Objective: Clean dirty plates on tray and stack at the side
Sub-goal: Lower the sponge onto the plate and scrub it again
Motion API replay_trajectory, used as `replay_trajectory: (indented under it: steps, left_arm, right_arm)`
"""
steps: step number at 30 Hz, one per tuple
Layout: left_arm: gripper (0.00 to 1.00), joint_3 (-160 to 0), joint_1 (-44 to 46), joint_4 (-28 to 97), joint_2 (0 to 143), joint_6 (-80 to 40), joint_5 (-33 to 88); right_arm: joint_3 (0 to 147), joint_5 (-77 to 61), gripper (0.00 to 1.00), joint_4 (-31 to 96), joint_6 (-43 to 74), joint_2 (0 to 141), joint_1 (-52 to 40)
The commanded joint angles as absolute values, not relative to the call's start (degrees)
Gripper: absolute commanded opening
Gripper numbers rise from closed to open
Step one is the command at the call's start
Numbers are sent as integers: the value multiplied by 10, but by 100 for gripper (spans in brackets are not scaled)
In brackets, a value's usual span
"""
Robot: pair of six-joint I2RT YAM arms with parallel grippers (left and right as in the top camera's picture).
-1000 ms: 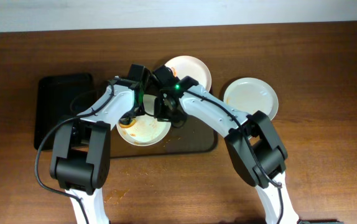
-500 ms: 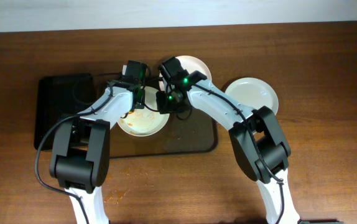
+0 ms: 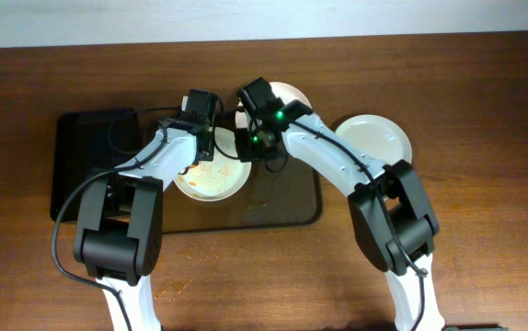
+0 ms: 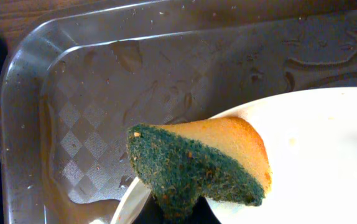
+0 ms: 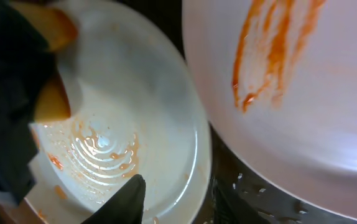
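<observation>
A white plate smeared with orange sauce lies on the dark clear tray. My left gripper is shut on a yellow sponge with a green scrub face, which it holds over the plate's rim. My right gripper straddles that plate's right rim, one finger inside and one outside, but is still part open. A second plate with an orange streak sits at the tray's far edge. A cleaner white plate lies on the table to the right.
A black rectangular mat lies left of the tray. Both arms cross close together over the tray's far half. Water and sauce drops wet the tray floor. Small orange spots mark the wooden table near the front.
Both grippers have moved away from the front edge, and the smeared plate has slid with them towards the tray's far side. The right gripper has risen slightly.
</observation>
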State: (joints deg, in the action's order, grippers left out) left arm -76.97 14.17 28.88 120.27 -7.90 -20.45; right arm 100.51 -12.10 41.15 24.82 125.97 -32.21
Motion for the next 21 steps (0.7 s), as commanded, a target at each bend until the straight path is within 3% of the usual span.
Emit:
replay_trajectory:
  steps: [1,6,14,18,21]
  left_arm:
    - [0,-701,130,311,1317,-67,-148]
    - [1,-701,130,311,1317,-68,-145]
    - [1,-701,130,310,1317,-68,-143]
    - [0,-701,130,317,1317,-68,-130]
    - [1,-721,125,403,1314,-67,-65]
  right_arm:
    - [1014,-98,37,423,242,1234,-313]
    - [1013,-90,36,423,279,1278,-315]
    - [1013,-118,19,403,335,1317,-315]
    - [1013,-122,4,396,387,1328,-320]
    - [1013,-124,4,398,415,1332,-334]
